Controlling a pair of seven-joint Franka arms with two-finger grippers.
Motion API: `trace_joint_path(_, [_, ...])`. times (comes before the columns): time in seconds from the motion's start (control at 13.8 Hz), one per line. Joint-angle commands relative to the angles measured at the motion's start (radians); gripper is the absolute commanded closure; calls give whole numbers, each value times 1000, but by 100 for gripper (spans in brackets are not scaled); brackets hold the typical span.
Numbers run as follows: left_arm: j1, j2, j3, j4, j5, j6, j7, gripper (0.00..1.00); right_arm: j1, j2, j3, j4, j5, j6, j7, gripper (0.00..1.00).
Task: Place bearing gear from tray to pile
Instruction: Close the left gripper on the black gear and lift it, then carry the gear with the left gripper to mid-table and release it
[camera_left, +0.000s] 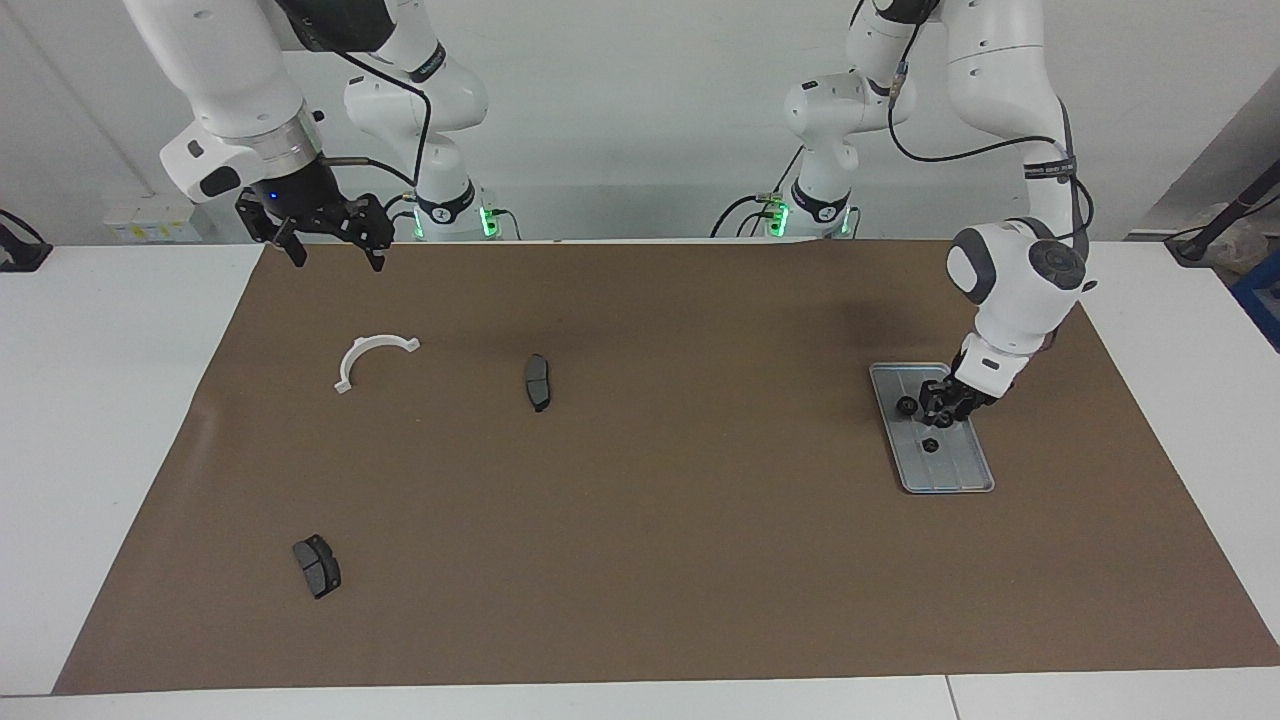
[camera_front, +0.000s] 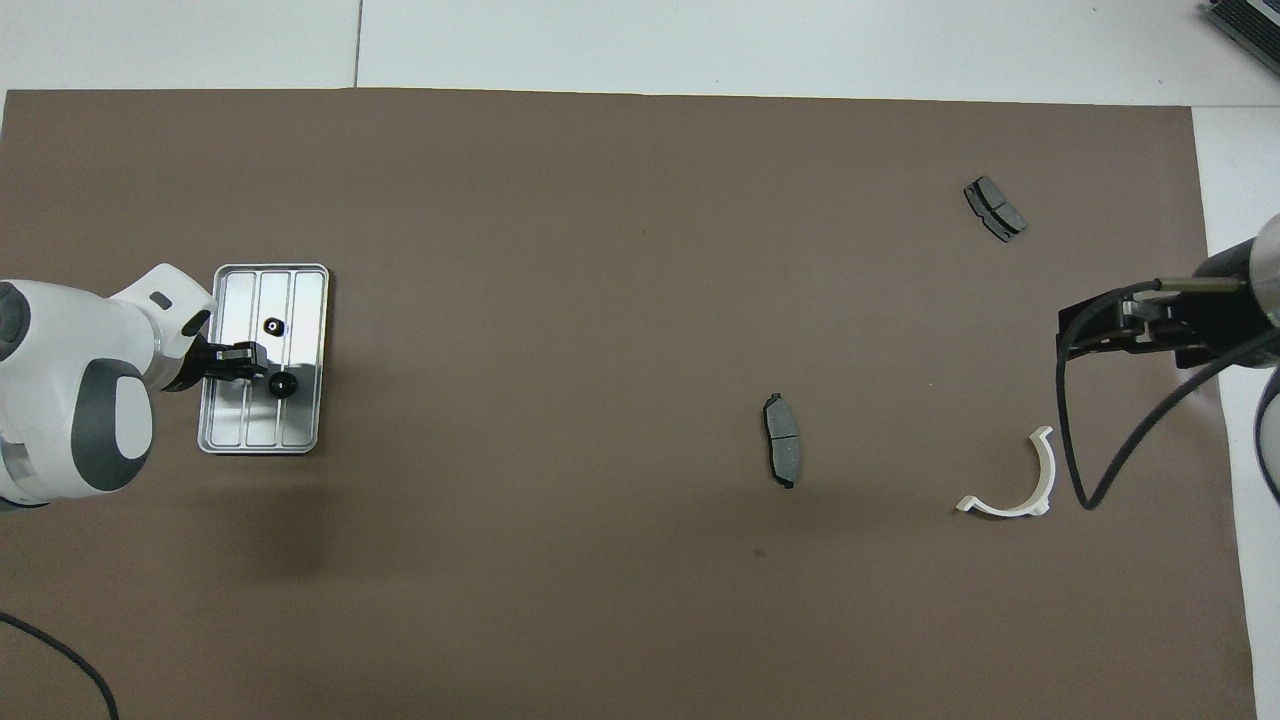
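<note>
1. Two arms in shot; I'm going across the facing view, starting at the right arm's end of the surface.
2. Right arm waits. Its right jaws hang in the air over the right arm's end of the brown mat, wide apart, nothing in them.
3. The pile is spread out flat on the mat, three parts well apart from each other.
4. First brake pad: dark grey, the part farthest from the robots.
5. White bracket: semicircular, nearer to the robots than that pad, below the right jaws but not touched.
6. Second brake pad: beside the bracket, toward the middle of the mat.
7. Tray: ridged silver-grey metal, lies at the left arm's end, long side pointing away from the robots.
8. Three bearing gears, all on the tray. One gear is nearest the robots, another gear is farther out.
9. Third gear sits between those two, mostly hidden.
10. Left arm reaches steeply down; its left jaws are right at that third gear. I cannot tell whether they are clamped on it or just around it.
</note>
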Motion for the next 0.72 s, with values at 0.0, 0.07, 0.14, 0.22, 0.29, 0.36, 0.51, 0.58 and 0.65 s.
trace_joint_path(0.0, [-9, -19, 7, -33, 13, 16, 12, 53, -16, -22, 3, -24, 25, 14, -32, 0])
trace_joint_path(0.07, [-9, -19, 7, -35, 13, 16, 10, 60, -16, -20, 3, -26, 25, 14, -34, 0])
trace_joint_path(0.14, [-9, -21, 7, -35, 13, 13, 10, 63, -16, -22, 3, -26, 25, 14, -32, 0])
trace_joint_path(0.22, [-9, -21, 7, -35, 13, 13, 10, 66, -16, -20, 3, -26, 25, 14, -34, 0])
trace_joint_path(0.29, [-9, -21, 7, -35, 13, 13, 10, 68, -16, -20, 3, -24, 25, 14, -32, 0])
trace_joint_path(0.36, [-9, -21, 7, -35, 13, 13, 10, 71, -16, -20, 3, -26, 25, 14, -34, 0])
trace_joint_path(0.51, [-9, -21, 7, -35, 13, 14, 10, 75, -16, -22, 3, -24, 25, 14, -34, 0])
trace_joint_path(0.58, [-9, -19, 9, -34, 13, 14, 10, 79, -16, -22, 3, -26, 25, 12, -34, 0])
trace_joint_path(0.65, [-9, -16, 7, -23, 13, 11, 10, 86, -14, -22, 3, -26, 25, 12, -34, 0])
